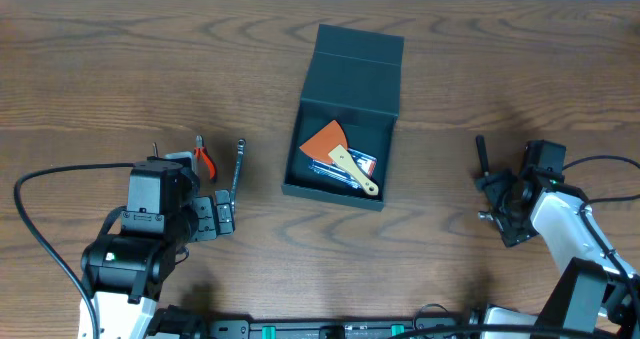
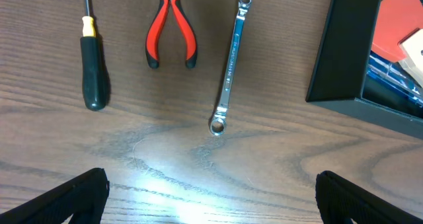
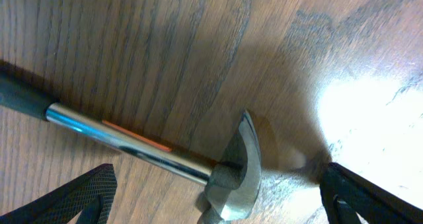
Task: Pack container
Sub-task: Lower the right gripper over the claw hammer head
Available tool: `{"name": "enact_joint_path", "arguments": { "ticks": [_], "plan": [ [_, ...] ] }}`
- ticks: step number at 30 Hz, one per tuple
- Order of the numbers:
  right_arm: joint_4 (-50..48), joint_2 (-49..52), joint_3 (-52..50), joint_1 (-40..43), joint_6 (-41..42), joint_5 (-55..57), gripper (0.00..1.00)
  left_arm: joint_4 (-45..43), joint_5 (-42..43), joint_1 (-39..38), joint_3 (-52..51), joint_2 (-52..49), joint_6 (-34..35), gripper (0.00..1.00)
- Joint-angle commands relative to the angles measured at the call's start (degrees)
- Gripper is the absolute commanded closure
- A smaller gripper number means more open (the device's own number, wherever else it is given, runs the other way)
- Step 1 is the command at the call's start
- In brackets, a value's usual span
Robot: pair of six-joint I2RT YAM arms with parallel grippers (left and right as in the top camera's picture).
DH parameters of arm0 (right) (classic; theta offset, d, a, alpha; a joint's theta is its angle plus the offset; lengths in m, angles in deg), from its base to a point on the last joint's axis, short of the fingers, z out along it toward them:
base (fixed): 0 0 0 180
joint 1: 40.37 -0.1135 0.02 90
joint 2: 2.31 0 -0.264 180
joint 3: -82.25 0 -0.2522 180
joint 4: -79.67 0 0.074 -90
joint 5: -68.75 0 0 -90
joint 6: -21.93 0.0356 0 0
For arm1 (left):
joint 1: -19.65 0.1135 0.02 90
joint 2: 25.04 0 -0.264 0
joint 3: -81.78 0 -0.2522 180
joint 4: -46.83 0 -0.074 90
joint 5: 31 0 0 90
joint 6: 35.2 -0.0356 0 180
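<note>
The container [image 1: 355, 69] is a dark teal box in the middle of the table with its flap lid open at the back. It holds an orange scraper [image 1: 326, 139], a wooden-handled putty knife [image 1: 355, 171] and a blue item. Its wall shows in the left wrist view [image 2: 344, 52]. My left gripper [image 1: 215, 219] [image 2: 211, 197] is open and empty, just below a silver wrench [image 2: 231, 62]. My right gripper [image 1: 500, 207] [image 3: 218, 194] is open, its fingers on either side of a hammer's steel head [image 3: 234, 178], not closed on it.
Left of the container lie the wrench [image 1: 237, 169], red-handled pliers [image 1: 204, 159] [image 2: 170, 32] and a black-and-yellow screwdriver [image 2: 92, 59], side by side. The hammer's black handle [image 1: 480, 157] points away from the right gripper.
</note>
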Motion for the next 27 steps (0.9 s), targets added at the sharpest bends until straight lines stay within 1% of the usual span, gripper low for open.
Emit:
{"name": "enact_joint_path", "arguments": {
  "ticks": [1, 6, 10, 27],
  "plan": [
    [-0.52, 3.28, -1.11, 0.31, 1.25, -0.13, 0.07, 0.15, 0.39, 0.24, 1.11, 0.09, 0.59, 0.01],
    [-0.31, 3.67, -1.11, 0.31, 0.92, -0.17, 0.07, 0.17, 0.39, 0.24, 1.11, 0.09, 0.61, 0.01],
    [0.2, 3.67, -1.11, 0.31, -1.81, -0.79, 0.08, 0.15, 0.42, 0.24, 1.11, 0.09, 0.61, 0.01],
    [7.52, 3.67, -1.11, 0.31, -1.81, -3.15, 0.06, 0.17, 0.39, 0.24, 1.11, 0.09, 0.57, 0.02]
  ]
}}
